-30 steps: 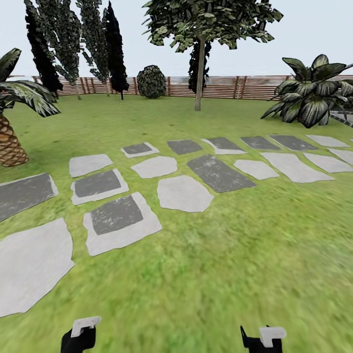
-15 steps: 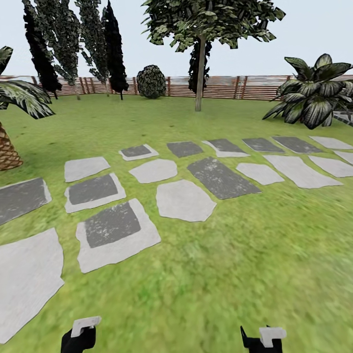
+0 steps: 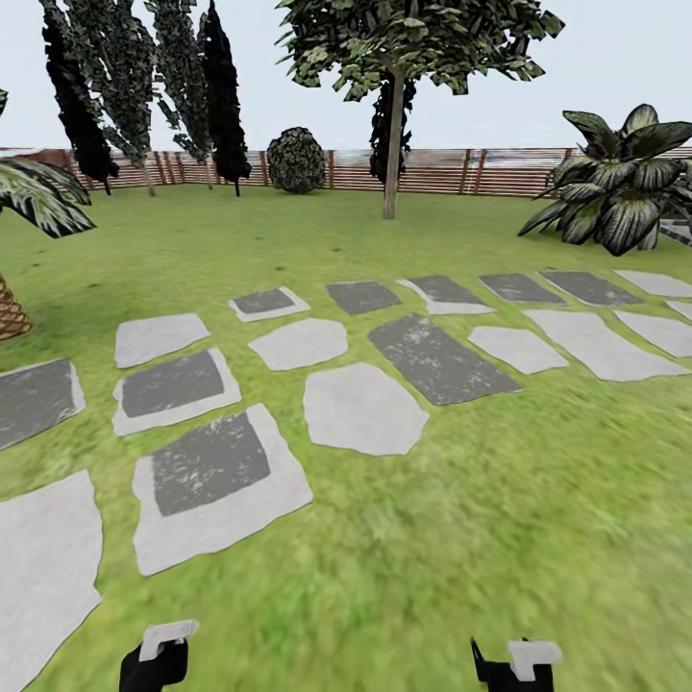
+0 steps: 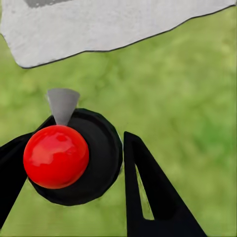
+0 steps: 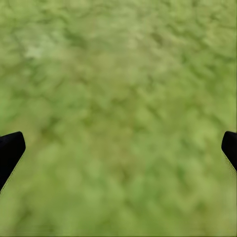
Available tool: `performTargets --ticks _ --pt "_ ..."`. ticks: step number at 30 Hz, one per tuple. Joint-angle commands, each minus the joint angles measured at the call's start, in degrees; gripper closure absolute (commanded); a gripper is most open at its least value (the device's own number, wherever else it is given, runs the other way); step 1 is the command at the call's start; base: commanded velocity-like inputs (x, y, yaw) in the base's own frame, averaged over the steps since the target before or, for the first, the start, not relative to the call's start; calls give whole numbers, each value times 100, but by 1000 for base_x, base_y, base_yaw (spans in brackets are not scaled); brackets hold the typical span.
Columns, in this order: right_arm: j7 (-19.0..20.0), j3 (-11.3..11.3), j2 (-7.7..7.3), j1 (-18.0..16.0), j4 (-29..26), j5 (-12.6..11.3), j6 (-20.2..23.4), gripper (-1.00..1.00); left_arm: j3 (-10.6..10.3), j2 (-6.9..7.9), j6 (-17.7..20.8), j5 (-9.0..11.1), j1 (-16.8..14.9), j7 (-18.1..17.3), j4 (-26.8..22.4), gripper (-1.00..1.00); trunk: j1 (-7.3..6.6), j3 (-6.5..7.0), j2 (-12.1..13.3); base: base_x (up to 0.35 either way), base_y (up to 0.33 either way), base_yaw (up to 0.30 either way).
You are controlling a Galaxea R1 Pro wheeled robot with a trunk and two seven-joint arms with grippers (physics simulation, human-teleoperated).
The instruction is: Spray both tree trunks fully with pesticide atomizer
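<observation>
In the left wrist view my left gripper (image 4: 89, 129) is shut on the pesticide atomizer (image 4: 57, 155), a dark round bottle with a glossy red top and a small grey nozzle, held over the grass. The same gripper (image 3: 154, 661) shows at the bottom of the head view. My right gripper (image 5: 121, 145) stands open over bare grass, its black fingertips (image 5: 11, 148) far apart, and it also shows low in the head view (image 3: 509, 668). Around me lies the garden lawn (image 3: 500, 500). Both trees with their trunks are in view.
Grey stepping stones (image 3: 363, 408) cross the grass ahead. A thin-trunked tree (image 3: 392, 144) stands before the brown slat fence (image 3: 442, 171). Black cone trees (image 3: 223, 96) and a round bush (image 3: 296, 160) stand far left; a palm (image 3: 29, 197) and a broad-leaved plant (image 3: 620, 183) flank the view.
The whole head view has shifted: the stones lie nearer and lower and the palm slides off to the left, so the camera has advanced. Both grippers hold as before.
</observation>
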Motion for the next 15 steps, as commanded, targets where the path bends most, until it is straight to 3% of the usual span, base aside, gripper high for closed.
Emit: performTargets --ticks 1,15 --pt "-2 0 0 -3 4 3 -17 -100 21 -2 -18 7 -4 -19 4 100 3 -5 -2 338 0 0" --pt "-2 0 0 -3 4 3 -17 -100 21 1 -17 7 -4 -21 3 100 3 -5 -2 338 0 0"
